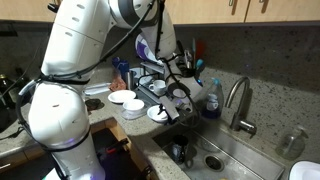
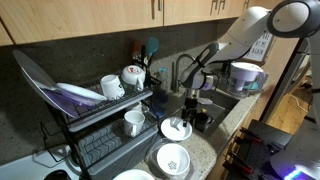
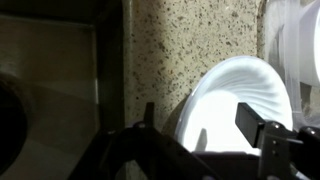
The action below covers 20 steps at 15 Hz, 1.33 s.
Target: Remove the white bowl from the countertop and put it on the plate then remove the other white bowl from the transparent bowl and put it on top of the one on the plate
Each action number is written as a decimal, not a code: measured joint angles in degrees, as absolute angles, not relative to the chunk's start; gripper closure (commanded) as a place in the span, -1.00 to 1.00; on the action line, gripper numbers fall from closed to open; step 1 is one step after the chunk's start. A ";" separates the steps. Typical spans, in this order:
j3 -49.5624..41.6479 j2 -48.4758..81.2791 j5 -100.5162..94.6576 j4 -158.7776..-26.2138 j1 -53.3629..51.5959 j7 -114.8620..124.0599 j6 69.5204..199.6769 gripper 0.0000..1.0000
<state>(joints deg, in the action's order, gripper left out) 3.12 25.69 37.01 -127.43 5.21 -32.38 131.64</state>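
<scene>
Sink (image 1: 228, 150) just beside white bowl (image 1: 158, 114)

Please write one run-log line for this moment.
stage: reach for white bowl | gripper: jaws open, one each side of bowl rim | bowl: on countertop, not lifted

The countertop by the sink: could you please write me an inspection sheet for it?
Surface: speckled stone countertop beside the sink.
Job's things: white bowl on the countertop; other white bowl inside the transparent bowl; plate at the picture's edge.
Clutter: dish rack holding mugs.
Grippers: gripper open, jaws either side of the white bowl's rim.
Cables: black cable looping along the arm.
Surroundings: faucet, wooden cabinets above.
</scene>
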 measured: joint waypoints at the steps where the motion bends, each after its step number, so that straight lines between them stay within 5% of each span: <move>1: 3.51 26.15 36.90 -127.48 5.07 -31.79 132.91 0.14; 7: 4.39 27.29 35.85 -127.88 4.81 -28.87 137.68 1.00; 20: 4.76 21.70 30.78 -132.67 5.71 -28.86 139.07 0.95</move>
<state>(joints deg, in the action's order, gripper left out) 4.76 21.70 30.78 -132.67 5.71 -28.86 139.07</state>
